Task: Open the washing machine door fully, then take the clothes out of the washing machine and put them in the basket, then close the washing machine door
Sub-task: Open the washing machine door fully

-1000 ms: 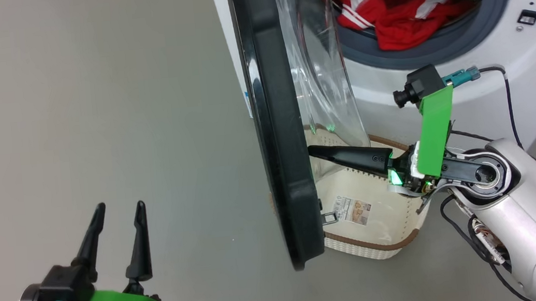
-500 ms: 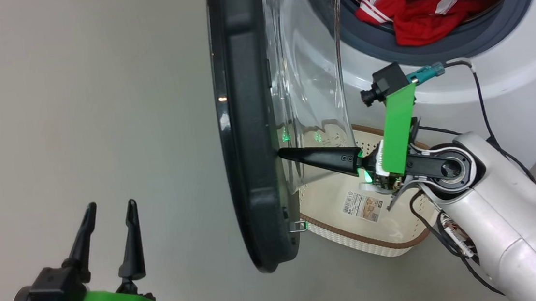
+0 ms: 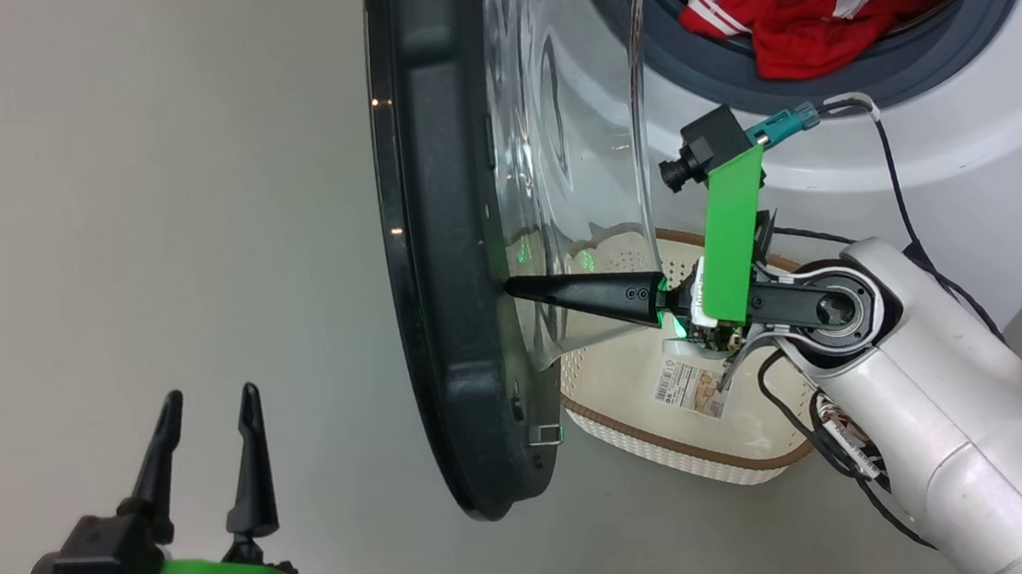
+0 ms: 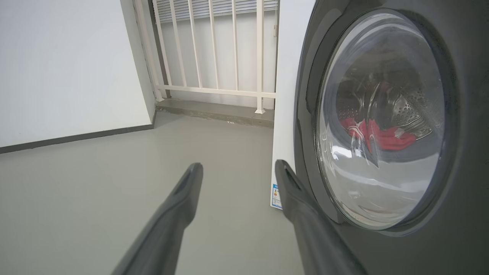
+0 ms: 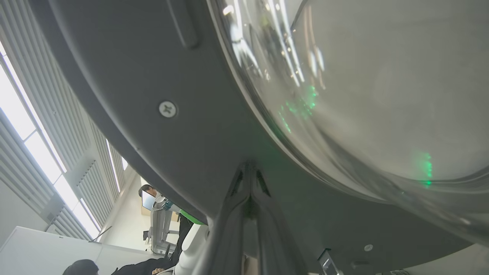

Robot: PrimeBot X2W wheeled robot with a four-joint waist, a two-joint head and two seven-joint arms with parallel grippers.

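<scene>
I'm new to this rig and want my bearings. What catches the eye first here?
The big black door stands edge-on in the middle of the head view, swung out from the machine. The shut right gripper touches its tips to the door's grey inner face, with the cream basket on the floor nearby. Bright red clothes lie inside the machine at the upper right.

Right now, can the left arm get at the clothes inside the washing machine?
Probably not. The washing machine door stands edge-on between the left gripper, fingers open, and the clothes in the washing machine; the arm would have to go around it.
</scene>
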